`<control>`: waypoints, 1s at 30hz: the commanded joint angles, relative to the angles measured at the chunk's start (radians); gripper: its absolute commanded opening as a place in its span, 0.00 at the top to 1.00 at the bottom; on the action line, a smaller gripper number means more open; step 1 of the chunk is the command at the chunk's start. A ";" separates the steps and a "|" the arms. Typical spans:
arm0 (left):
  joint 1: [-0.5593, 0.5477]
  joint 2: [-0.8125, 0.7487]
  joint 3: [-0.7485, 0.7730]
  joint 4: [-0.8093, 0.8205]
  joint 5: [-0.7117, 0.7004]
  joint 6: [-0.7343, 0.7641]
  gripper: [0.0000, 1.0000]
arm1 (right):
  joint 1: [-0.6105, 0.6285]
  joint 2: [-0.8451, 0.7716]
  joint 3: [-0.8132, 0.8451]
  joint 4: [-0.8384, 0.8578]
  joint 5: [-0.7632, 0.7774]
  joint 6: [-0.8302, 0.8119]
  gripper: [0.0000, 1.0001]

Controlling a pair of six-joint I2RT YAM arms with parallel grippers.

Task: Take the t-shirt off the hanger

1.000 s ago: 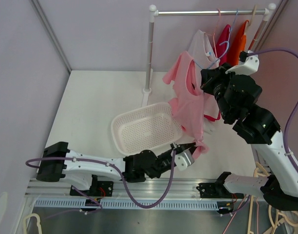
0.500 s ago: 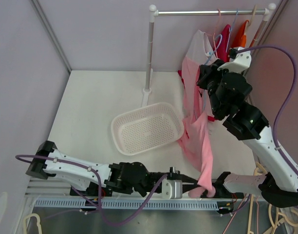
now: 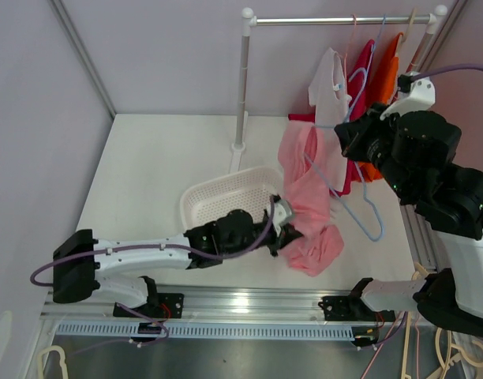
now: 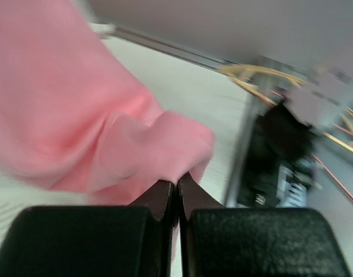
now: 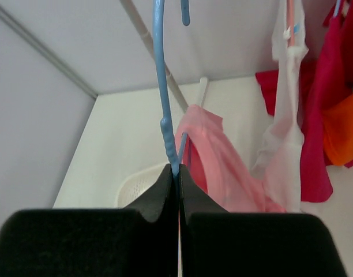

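Note:
The pink t-shirt (image 3: 303,183) hangs in a bunch from the blue hanger (image 3: 374,229), and its lower end lies crumpled on the table beside the basket. One arm of the hanger juts bare to the right of the cloth. My right gripper (image 3: 342,139) is shut on the hanger (image 5: 160,86) just below its hook and holds it up in front of the rail, with the shirt (image 5: 222,167) below it. My left gripper (image 3: 287,237) is low at the basket's right corner, shut on a fold of the shirt (image 4: 78,109).
A white mesh basket (image 3: 226,212) sits mid-table to the left of the shirt. The rack's post (image 3: 243,87) stands behind it, and white, red and orange garments (image 3: 360,79) hang on the rail. Spare hangers (image 3: 431,347) lie at the near right corner.
My left gripper closed on the shirt's hem, dragged it to the near edge, then swung back up beside the basket. The shirt slid down and bunched, baring one hanger arm.

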 commanded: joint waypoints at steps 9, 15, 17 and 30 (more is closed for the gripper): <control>0.277 -0.119 0.306 -0.201 -0.106 -0.168 0.99 | 0.004 -0.208 -0.212 -0.287 -0.190 0.092 1.00; 0.281 -0.131 0.673 -0.377 -0.103 -0.035 0.99 | 0.004 -0.288 -0.332 -0.058 -0.043 -0.032 1.00; 0.295 -0.099 0.774 -0.481 -0.109 0.016 0.99 | 0.003 -0.282 -0.357 0.027 -0.010 -0.062 1.00; 0.508 0.157 1.441 -0.756 0.013 0.068 0.99 | -0.043 -0.056 -0.335 0.592 -0.098 -0.368 1.00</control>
